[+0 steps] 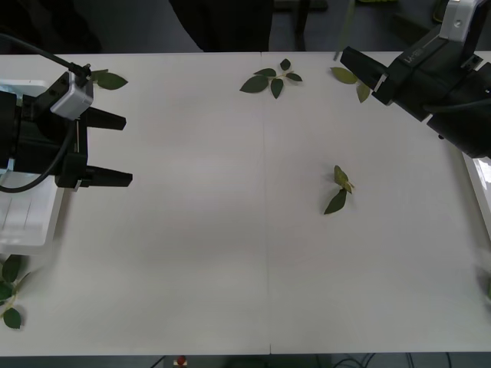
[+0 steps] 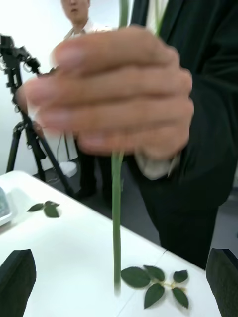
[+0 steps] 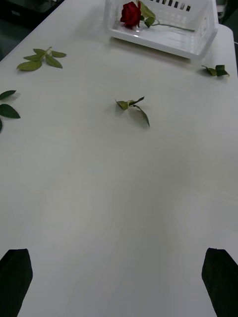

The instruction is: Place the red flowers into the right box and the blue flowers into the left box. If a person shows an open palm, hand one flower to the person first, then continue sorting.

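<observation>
Above the table, right hand [image 2: 119, 280] gapes (person's hand [image 2: 111, 94] grips thin green stem [image 2: 117, 218]).

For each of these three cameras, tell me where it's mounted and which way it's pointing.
Front: above the arms, looking down at the table; both arms show.
Right wrist: on the raised right arm, facing the person's hand gripping a green stem; open right end effector.
Left wrist: across the table to the right box holding a red rose; open left end effector.
Shared: leaf sprig.
</observation>
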Controlling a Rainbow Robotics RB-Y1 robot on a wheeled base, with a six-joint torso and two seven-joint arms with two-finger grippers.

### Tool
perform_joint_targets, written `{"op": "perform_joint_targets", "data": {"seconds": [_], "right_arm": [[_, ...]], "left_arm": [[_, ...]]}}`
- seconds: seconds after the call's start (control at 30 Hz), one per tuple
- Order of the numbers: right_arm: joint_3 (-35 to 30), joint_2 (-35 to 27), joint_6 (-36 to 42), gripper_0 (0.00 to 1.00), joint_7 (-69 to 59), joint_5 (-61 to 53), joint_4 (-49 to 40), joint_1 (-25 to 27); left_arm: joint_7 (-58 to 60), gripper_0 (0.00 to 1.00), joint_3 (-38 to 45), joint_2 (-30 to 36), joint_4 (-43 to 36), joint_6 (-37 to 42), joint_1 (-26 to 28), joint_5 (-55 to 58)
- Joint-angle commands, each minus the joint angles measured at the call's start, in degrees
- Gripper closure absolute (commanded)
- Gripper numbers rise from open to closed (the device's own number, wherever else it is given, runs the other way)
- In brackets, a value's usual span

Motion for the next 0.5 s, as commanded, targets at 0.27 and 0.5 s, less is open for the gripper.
{"op": "perform_joint_targets", "data": {"seconds": [0.27,0.5], "right_arm": [[-17.8,-2.2,29.3,0.00,3.4,0.4,-1.0,1.7],[-22.7,-5.0,41.6,0.00,3.6,3.1,-1.1,1.7]], "left_arm": [[-2.9,0.00,2.2,-2.1,-3.2,-2.7,-2.3,1.6],[-3.3,0.00,2.3,-2.1,-3.2,-2.4,-2.2,1.0]]}}
